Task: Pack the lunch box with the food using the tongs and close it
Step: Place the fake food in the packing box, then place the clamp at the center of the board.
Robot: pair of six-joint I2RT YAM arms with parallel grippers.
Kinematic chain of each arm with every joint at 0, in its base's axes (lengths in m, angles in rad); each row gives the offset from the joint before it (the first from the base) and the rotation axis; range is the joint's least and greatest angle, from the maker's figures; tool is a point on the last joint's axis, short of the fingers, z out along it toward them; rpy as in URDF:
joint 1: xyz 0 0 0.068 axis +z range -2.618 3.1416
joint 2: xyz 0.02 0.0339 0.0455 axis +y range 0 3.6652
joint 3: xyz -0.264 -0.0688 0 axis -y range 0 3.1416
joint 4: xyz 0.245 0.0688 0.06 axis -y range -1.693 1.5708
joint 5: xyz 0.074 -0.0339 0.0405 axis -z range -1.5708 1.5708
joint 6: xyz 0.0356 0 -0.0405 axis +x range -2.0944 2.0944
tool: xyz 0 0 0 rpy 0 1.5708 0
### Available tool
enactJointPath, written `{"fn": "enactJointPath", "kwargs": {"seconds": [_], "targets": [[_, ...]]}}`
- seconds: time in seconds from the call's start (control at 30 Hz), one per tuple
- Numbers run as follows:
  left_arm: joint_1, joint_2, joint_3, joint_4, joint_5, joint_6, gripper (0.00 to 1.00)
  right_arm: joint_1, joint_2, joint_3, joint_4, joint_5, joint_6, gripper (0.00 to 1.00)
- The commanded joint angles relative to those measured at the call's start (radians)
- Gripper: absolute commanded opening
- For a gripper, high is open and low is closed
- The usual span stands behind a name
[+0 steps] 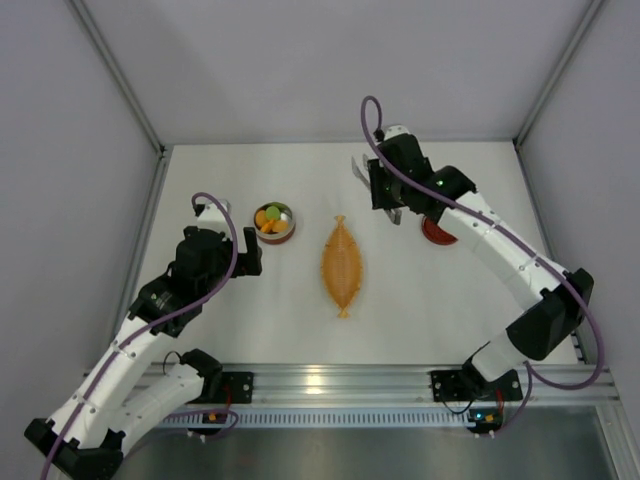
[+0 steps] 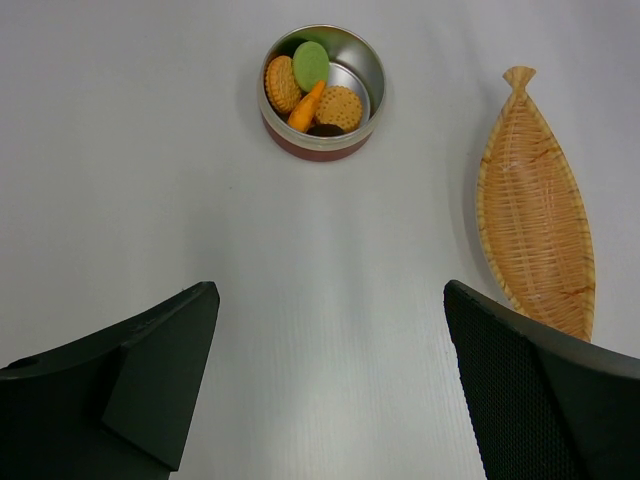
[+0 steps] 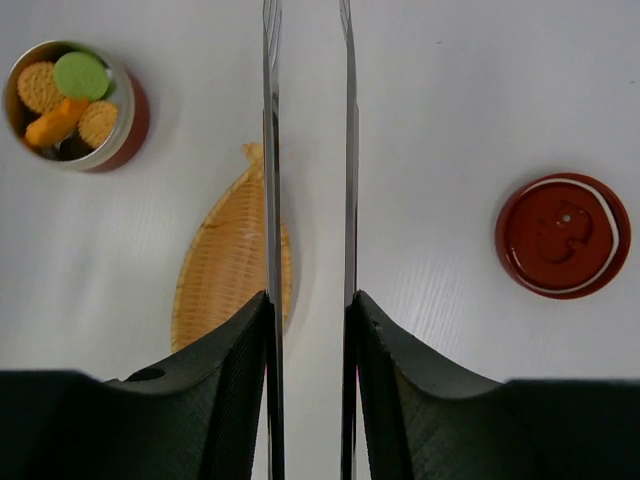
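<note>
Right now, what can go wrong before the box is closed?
The right gripper holds the tongs; it cannot take the lid until they are set down, and they could strike the tray.
The food lies stacked and tilted in the box; a piece near the rim may stop the lid seating.

Shiny metal lunch box (image 2: pixel 362 66), woven tray (image 2: pixel 535 210)

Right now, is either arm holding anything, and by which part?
The right fingers squeeze the tongs across both blades, partway along; the left fingers hold nothing.
</note>
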Motion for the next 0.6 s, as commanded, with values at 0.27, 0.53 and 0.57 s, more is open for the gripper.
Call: {"fn": "enactJointPath", "kwargs": {"seconds": [0.27,0.53,0.57], "targets": [[0.002,0.001,-0.008,0.018,-0.009,-0.002,0.99,-0.203,0.207,-0.068,0.281,-0.001,0.035,0.39],[0.004,0.001,-0.008,0.018,-0.015,-0.002,0.99,-0.242,0.301,-0.075,0.333,-0.006,0.032,0.46],[0.002,0.004,-0.008,0.018,-0.013,-0.002,0.99,-0.243,0.303,-0.080,0.336,-0.012,0.032,0.47]]}}
